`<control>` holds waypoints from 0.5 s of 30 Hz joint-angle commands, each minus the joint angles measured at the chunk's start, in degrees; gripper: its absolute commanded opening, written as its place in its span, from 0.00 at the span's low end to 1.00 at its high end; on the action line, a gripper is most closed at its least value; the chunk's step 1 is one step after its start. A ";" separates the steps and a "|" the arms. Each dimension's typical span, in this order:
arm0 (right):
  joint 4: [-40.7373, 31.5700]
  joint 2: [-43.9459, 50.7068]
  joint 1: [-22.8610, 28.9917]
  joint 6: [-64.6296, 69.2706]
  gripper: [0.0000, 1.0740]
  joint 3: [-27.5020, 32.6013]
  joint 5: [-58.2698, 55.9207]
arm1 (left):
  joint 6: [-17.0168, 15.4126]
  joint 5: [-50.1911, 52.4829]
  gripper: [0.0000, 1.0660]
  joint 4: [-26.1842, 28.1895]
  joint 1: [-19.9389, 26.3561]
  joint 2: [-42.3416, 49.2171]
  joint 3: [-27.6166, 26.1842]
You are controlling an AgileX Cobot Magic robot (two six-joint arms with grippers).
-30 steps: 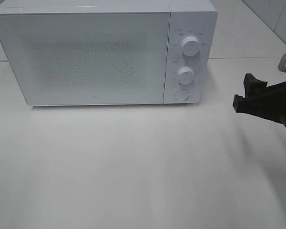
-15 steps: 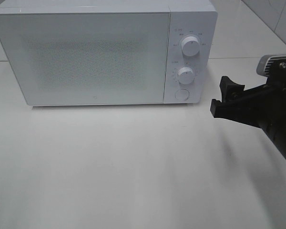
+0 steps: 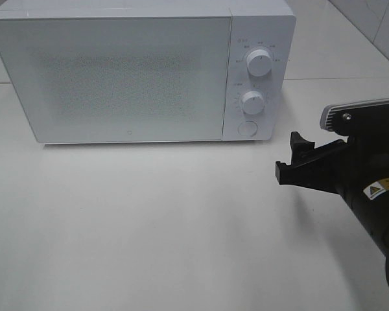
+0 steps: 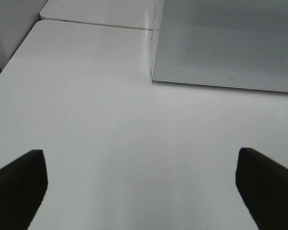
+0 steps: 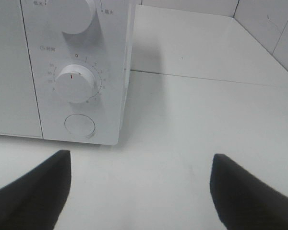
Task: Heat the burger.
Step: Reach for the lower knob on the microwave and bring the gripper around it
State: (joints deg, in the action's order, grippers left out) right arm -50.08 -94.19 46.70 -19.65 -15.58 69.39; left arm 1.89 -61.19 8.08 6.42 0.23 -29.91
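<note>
The burger is out of view in every frame. A white microwave (image 3: 129, 78) stands at the back of the table with its door shut. My right gripper (image 3: 290, 155) hovers open and holding nothing, low above the table, just right of and in front of the microwave's control panel. The right wrist view looks between the open right gripper (image 5: 140, 163) fingers at the lower knob (image 5: 76, 82) and the round button (image 5: 79, 125). My left gripper (image 4: 140, 158) is open and holds nothing, facing the microwave door's lower left corner (image 4: 156, 76); it does not appear in the exterior view.
The panel carries an upper knob (image 3: 258, 63), a lower knob (image 3: 252, 102) and a round button (image 3: 246, 128). The white tabletop (image 3: 149, 220) stretches out in front of the microwave. A tiled wall (image 3: 376, 26) rises at the far right.
My right arm has come in from the right edge, moving left and toward the table's front, nearer the microwave's control panel. Its jaws stay equally open. The microwave is unchanged.
</note>
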 commanded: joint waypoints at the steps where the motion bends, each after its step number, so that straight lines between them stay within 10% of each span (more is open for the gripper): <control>1: 1.89 -1.32 0.34 0.46 0.71 -1.55 6.47 | 0.06 0.40 0.96 0.17 0.11 1.09 0.17; 15: 6.07 -8.19 0.11 1.89 0.71 -9.28 6.02 | 0.06 0.40 0.96 0.17 0.11 1.03 0.17</control>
State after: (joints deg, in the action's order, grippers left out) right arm -44.69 -102.39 46.70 -18.16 -24.41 69.27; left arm 1.89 -61.19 8.08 6.42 0.23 -29.91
